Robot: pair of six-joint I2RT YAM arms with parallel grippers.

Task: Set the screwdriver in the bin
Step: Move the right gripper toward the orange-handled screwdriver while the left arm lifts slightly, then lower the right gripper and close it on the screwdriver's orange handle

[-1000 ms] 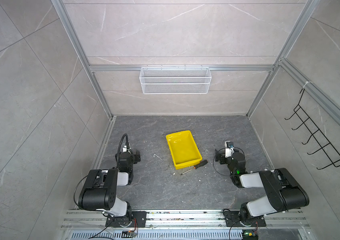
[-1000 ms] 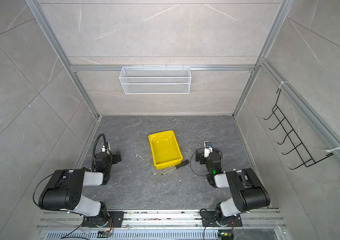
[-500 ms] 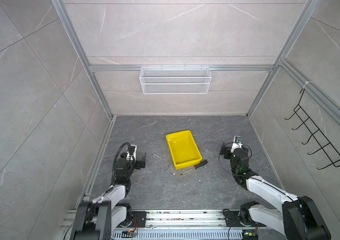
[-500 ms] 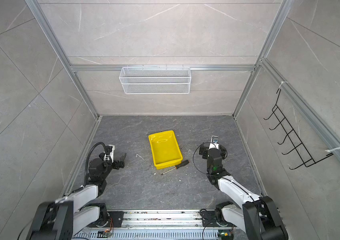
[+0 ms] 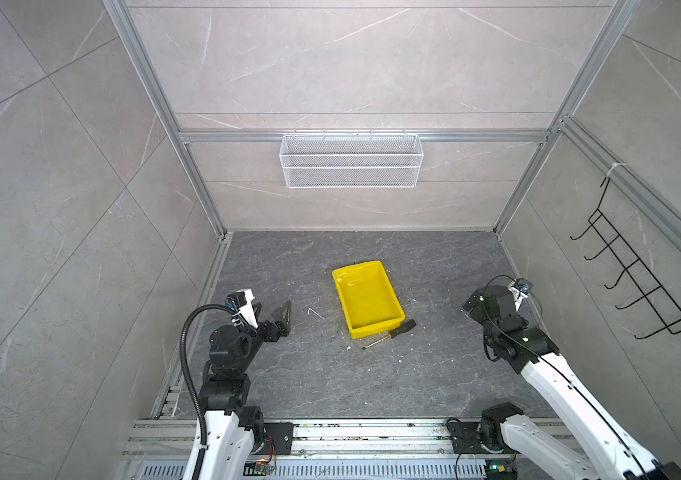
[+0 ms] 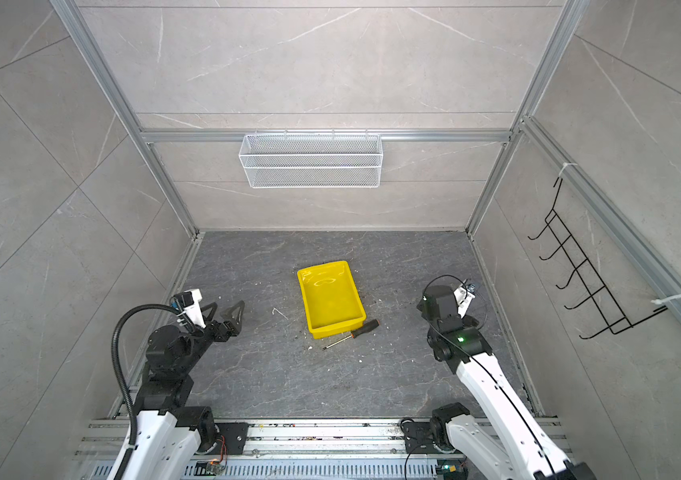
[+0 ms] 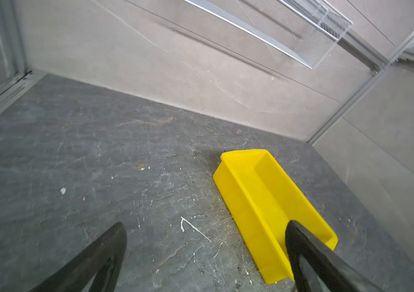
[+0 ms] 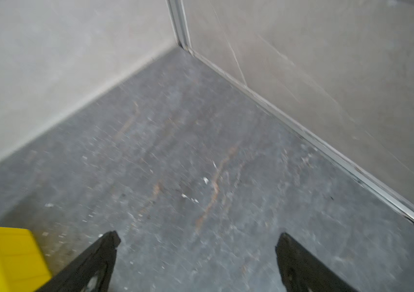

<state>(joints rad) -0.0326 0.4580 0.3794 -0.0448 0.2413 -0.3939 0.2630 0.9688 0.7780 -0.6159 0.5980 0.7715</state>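
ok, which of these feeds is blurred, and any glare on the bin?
Right wrist view: smeared blur throughout, the floor veins streaked and the bin corner soft. Left wrist view: mostly sharp, bin edges crisp. Both top views: sharp, the screwdriver cleanly resolved, with white glare patches on the bin's glossy inside at its far end.

Glossy, smooth: shallow rectangular yellow plastic bin (image 5: 367,299), highlights inside. Matt black plastic handle, orange collar, thin shiny metal shaft: small black-handled screwdriver (image 5: 397,331). Matt, scuffed, white-flecked: dark grey stone-look tabletop (image 5: 330,382). Painted metal: white wire-mesh basket (image 5: 351,160). Smooth, faint sheen: pale marble-look wall panels (image 5: 351,62). Brushed: silver aluminium frame rails (image 5: 226,136).
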